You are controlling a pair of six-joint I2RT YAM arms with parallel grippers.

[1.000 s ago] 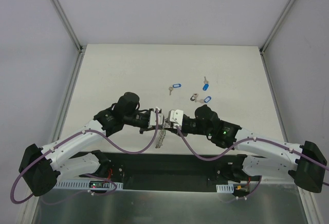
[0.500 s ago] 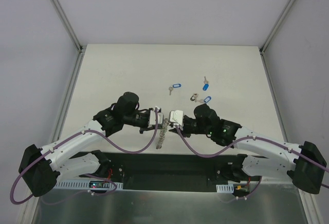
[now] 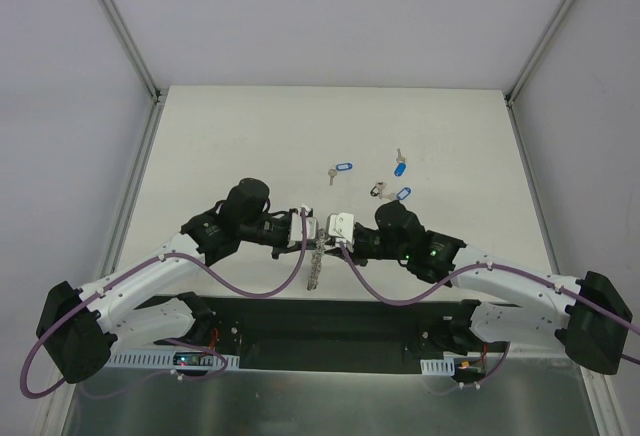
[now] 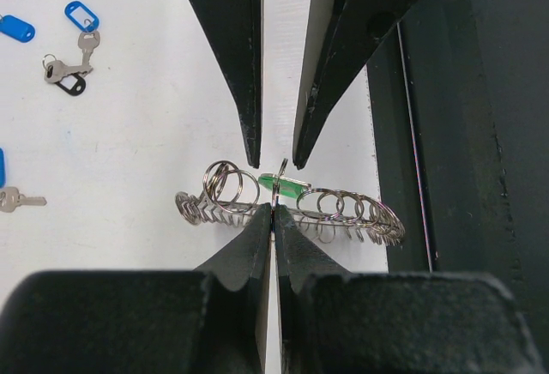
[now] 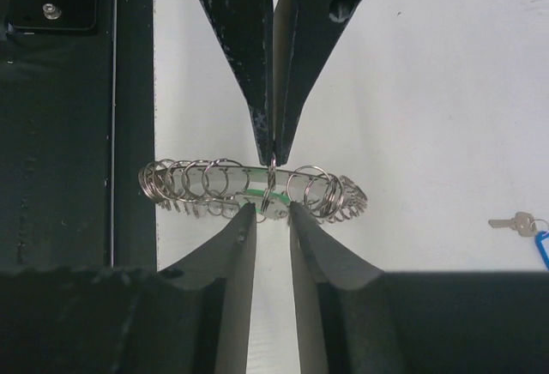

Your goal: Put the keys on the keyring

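Observation:
The keyring hangs edge-on between my two grippers; it also shows in the left wrist view and the right wrist view. My left gripper is shut on one small ring of its fringe. My right gripper faces it, jaws slightly apart, tips at the ring beside the green-tagged key, which sits at the ring. Three blue-tagged keys lie on the table: one, a second and a third.
The white table is bounded by grey walls and a black strip at the near edge, where the ring hangs. In the left wrist view, loose keys lie far left. In the right wrist view one key lies far right.
My right gripper has edged a little to the left, closer to the ring. The left gripper and the ring have stayed put.

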